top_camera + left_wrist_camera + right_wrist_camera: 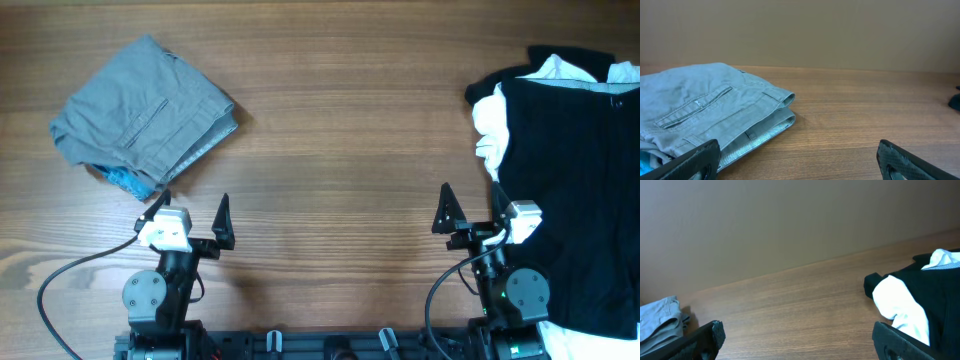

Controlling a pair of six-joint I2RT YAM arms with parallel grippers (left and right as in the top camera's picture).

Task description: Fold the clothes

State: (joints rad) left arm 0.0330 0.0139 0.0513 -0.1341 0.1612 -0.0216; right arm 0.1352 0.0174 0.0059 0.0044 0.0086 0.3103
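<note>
Both arms are raised at the near edge of the table (340, 150). The left gripper (192, 206) is gaping wide and holding nothing. The right gripper (471, 212) is doing the same, with its outer finger close against the black garment (575, 190).

We are finding the grey shorts (145, 105) at the far left, lying in a compact bundle, pocket seam up, with a light-blue piece (125, 180) peeking out from under the near edge. We are reading that bundle as already folded.

The black garment is sprawling over the right side and running off the frame, with a white piece (490, 135) tucked along its left edge and collar.

We are judging the right-hand pile to be the work in hand. To do it well, we are advising:
- taking one garment only, pinching at an outer hem and not at the overlap of black and white;
- dragging it to the bare middle of the table, well apart from the shorts;
- spreading it flat with both grippers before any crease;
- keeping the pinch shallow, so that one layer is lifting and not two.
</note>
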